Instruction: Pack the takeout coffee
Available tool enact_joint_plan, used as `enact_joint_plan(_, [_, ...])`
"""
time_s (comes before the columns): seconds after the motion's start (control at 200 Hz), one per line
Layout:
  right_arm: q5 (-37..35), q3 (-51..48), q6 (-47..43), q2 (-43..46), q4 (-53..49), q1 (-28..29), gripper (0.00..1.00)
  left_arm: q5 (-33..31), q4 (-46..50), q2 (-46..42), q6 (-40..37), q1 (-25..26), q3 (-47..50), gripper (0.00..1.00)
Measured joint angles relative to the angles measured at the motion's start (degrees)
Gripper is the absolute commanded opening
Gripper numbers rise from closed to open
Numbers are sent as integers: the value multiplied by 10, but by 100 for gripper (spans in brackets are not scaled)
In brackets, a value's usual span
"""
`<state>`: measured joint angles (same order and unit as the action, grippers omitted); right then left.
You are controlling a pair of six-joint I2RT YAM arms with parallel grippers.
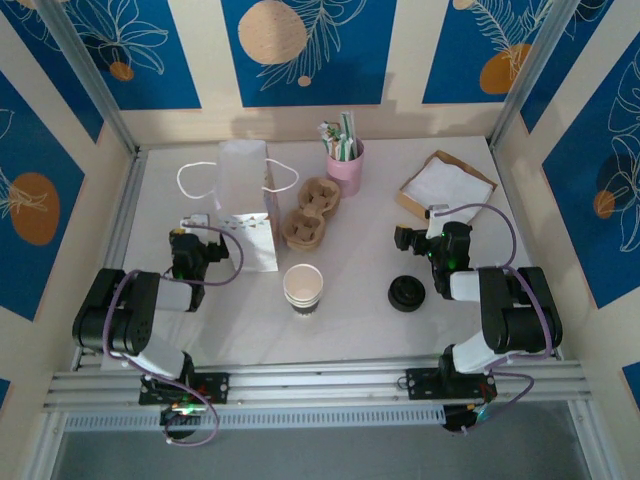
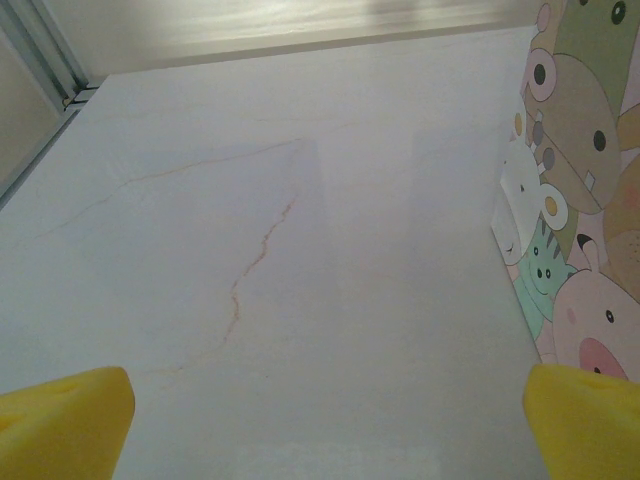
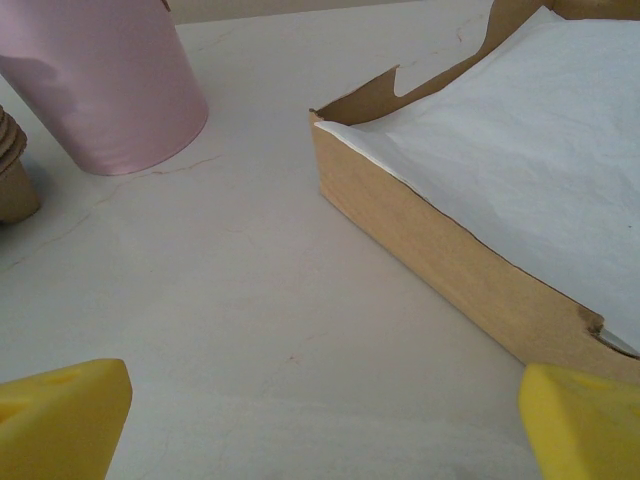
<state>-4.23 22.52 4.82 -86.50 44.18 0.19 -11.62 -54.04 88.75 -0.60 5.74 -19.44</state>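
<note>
Behind the lidless cup (image 1: pixel 303 287), the carrier (image 1: pixel 310 212) lies beside the bag (image 1: pixel 246 205).

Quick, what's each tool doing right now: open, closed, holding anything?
Left tool: open, yellow fingers spread wide, holding nothing.
Right tool: open, yellow fingers spread wide, holding nothing.

You will find no text, label, brand name or number here that can be read. The white paper bag (image 1: pixel 247 205), on the left side of the counter (image 1: pixel 360 255), carries only printed cartoon animal faces, with no lettering among them.
</note>
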Motion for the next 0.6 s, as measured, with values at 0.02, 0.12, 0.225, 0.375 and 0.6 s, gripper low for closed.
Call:
enact_joint_plan(0.02, [0,0,0,0,0,0,99,0,0,0,0,0,0,100])
enact_joint_plan(0.12, [0,0,0,0,0,0,99,0,0,0,0,0,0,100])
enact_joint_plan(0.225, [0,0,0,0,0,0,99,0,0,0,0,0,0,100])
enact_joint_plan(0.375, [0,0,0,0,0,0,99,0,0,0,0,0,0,100])
enact_joint_plan(0.6, [0,0,0,0,0,0,99,-25,-55,-2,0,0,31,100])
